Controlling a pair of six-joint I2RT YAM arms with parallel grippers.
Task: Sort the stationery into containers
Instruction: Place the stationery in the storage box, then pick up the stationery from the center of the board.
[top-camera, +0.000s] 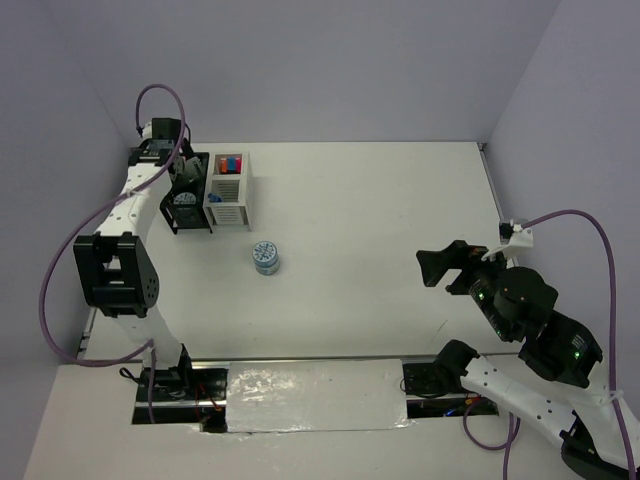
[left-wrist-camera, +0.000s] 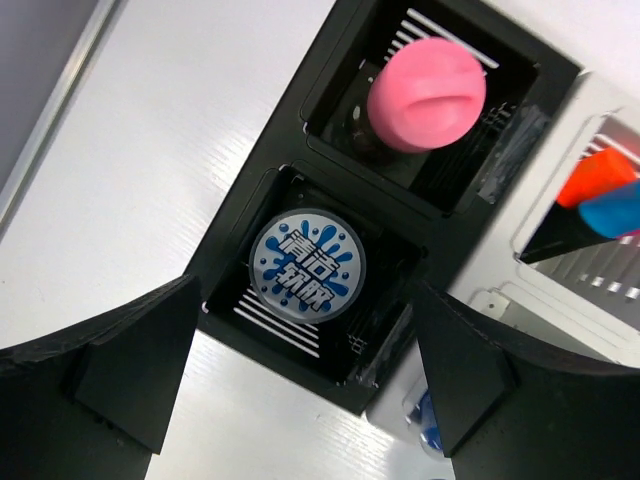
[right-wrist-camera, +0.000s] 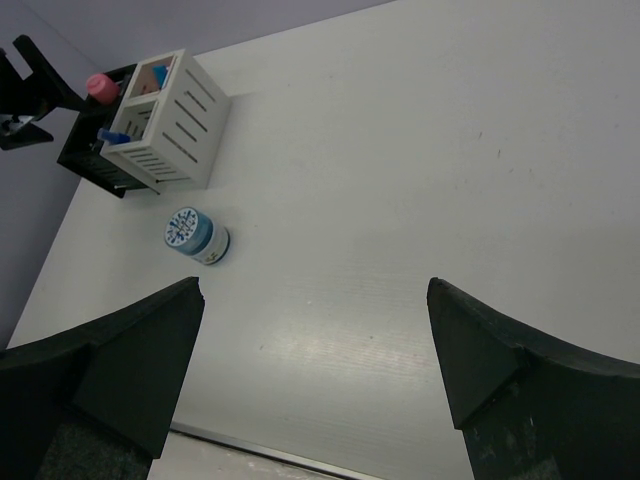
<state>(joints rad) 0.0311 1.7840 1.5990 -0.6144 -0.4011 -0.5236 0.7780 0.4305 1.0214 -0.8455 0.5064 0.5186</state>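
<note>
Setting: A smooth matte white table (top-camera: 380, 200) is seen from above, enclosed by plain pale lavender walls.
Left arm: A white and black jointed arm is stretched to the far left corner. The left gripper (left-wrist-camera: 305, 340) is held directly over the black box, its blocky black fingers spread wide with nothing between them.
Right arm: The right gripper (right-wrist-camera: 312, 300) is hung over bare table at the right, jaws wide apart and empty, well apart from every item.
Surroundings: A crinkled silver sheet (top-camera: 310, 395) is laid along the near edge between the bases; purple cables (top-camera: 60, 300) are looped beside each arm.
Containers: A black box (left-wrist-camera: 240, 240) and a white box (top-camera: 230, 205), both square and slatted, are joined side to side.
Loose tin: A round light-blue patterned tin (top-camera: 265, 257) is left on the table near the white box, untouched.
Stored tin: A second tin (left-wrist-camera: 307, 268) is laid flat in one black compartment.
Bottle: A pink-capped bottle (left-wrist-camera: 427, 92) is stood in the neighbouring black compartment.
Highlighters: An orange cap (left-wrist-camera: 590, 180) and a blue cap (left-wrist-camera: 615, 210) are shown inside the white box.
Tube: A blue-capped tube (right-wrist-camera: 110, 135) is lodged in the white box's other compartment.
</note>
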